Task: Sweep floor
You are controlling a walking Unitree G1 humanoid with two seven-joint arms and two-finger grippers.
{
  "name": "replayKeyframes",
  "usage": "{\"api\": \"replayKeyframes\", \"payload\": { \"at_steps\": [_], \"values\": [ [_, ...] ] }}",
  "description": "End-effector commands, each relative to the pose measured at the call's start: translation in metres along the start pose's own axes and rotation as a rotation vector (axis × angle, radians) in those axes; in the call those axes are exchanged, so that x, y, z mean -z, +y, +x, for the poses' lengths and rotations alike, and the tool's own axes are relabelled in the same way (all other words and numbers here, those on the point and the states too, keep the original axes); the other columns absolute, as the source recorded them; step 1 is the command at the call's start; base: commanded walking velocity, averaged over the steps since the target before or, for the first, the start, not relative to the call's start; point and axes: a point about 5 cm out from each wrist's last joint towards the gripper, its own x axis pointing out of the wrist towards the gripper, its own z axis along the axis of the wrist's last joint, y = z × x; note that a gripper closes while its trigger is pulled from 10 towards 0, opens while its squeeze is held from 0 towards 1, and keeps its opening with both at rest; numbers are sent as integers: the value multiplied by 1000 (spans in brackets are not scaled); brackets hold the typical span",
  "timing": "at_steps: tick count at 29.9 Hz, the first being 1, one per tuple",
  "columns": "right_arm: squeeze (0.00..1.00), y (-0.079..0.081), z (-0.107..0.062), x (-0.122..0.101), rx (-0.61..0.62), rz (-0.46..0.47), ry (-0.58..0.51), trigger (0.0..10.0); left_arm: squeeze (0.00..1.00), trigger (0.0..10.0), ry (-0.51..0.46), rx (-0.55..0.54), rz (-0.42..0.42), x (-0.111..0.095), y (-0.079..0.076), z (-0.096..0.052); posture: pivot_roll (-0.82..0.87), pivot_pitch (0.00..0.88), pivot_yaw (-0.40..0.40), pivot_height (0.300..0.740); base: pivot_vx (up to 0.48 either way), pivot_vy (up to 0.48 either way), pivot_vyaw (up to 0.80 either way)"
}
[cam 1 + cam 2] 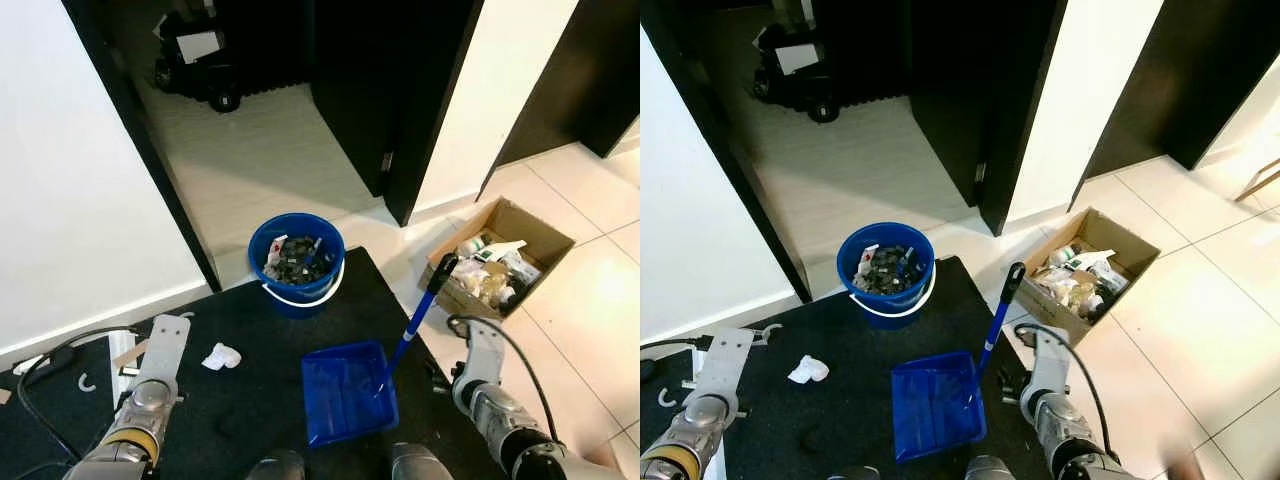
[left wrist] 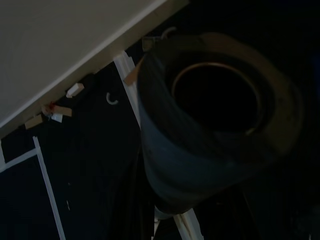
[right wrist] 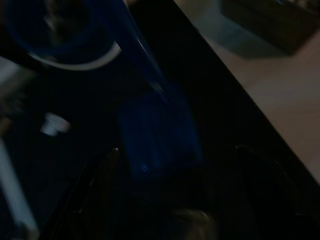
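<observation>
A: List what you have in front of you on the floor.

B: Item one: a black floor mat (image 1: 250,400), laid over pale glossy floor tiles (image 1: 590,300). Item two: a blue plastic long-handled dustpan (image 1: 347,392), its tray flat on the mat near your feet, its blue handle slanting up and toward your right to a black grip. Item three: a round blue plastic bucket with a white bail handle (image 1: 296,262), standing at the mat's far edge beyond the dustpan and filled with mixed dark and white scraps. Item four: a small crumpled white paper wad (image 1: 221,356), loose on the mat to the left of the dustpan, apart from it.

A: And off the mat?

B: An open brown cardboard box (image 1: 500,256) stuffed with bottles and wrappers sits on the tiles to your right. A black wheeled cart (image 1: 195,60) stands far back in the dark doorway. Small white hooks lie by the white wall on your left.

A: Claws?

B: Your left claw (image 1: 168,332) hangs low over the mat's left part; your right claw (image 1: 478,338) hangs low at the mat's right edge, just beside the dustpan's handle. You cannot tell whether either is open or closed.
</observation>
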Motion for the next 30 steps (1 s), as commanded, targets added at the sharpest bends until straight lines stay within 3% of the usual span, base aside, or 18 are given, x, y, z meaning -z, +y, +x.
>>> {"api": "replayKeyframes", "payload": {
  "at_steps": [1,2,3,4,6,7,10,12,13,15,18,19,21,22,24,25,26,30],
  "values": [
    [0,11,4,-16,-66,26,-64,10000,0,10000,65,38,-25,14,-11,-2,129,0,-50,740,0,0,0],
    [0,11,4,-16,-66,26,-64,10000,0,10000,65,38,-25,14,-11,-2,129,0,-50,740,0,0,0],
    [0,32,9,-33,-211,23,-116,10000,0,10000,67,39,-27,13,-11,-2,129,0,-50,740,0,0,0],
    [0,32,9,-33,-211,23,-116,10000,0,10000,67,39,-27,13,-11,-2,129,0,-50,740,0,0,0],
    [0,88,11,-74,-565,5,-222,10000,0,10000,45,55,-33,8,-12,-1,143,0,-56,740,0,0,0],
    [0,107,9,-87,-672,-11,-258,10000,0,10000,27,69,-42,4,-13,-1,145,0,-58,740,0,0,0],
    [0,119,8,-96,-715,-39,-281,10000,0,10000,-1,87,-47,-2,-14,0,144,0,-60,740,0,0,0],
    [0,105,17,-84,-442,-247,-185,10000,0,10000,-79,80,-1,-15,-15,0,132,0,-47,740,0,0,0],
    [0,105,17,-84,-442,-247,-185,10000,0,10000,-79,80,-1,-15,-15,0,132,0,-47,740,0,0,0],
    [0,83,19,-68,-264,-325,-127,10000,0,10000,-100,81,35,-19,-16,0,126,0,-42,740,0,0,0],
    [0,32,12,-31,-68,-181,-53,10000,0,10000,-118,73,31,-24,-18,0,119,0,-36,740,0,0,0],
    [0,32,12,-31,-68,-181,-53,10000,0,10000,-118,73,31,-24,-18,0,119,0,-36,740,0,0,0],
    [0,-6,0,-8,69,-89,-23,10000,0,10000,-168,54,-31,-34,-18,0,107,0,-32,740,0,0,0],
    [0,-6,0,-8,69,-89,-23,10000,0,10000,-168,54,-31,-34,-18,0,107,0,-32,740,0,0,0],
    [0,-36,-13,8,193,8,-38,10000,0,10000,-204,27,-142,-43,-15,0,91,0,-13,740,0,0,0],
    [0,-49,-20,11,256,38,-63,10000,0,10000,-209,6,-240,-47,-12,0,84,0,-6,740,0,0,0],
    [0,-57,-24,12,296,53,-81,10000,0,10000,-209,-8,-306,-49,-10,1,80,0,-2,740,0,0,0],
    [0,-74,-31,4,384,89,-152,10000,0,10000,-250,34,-404,-64,-8,1,66,0,14,740,0,0,0]
  ]
}}
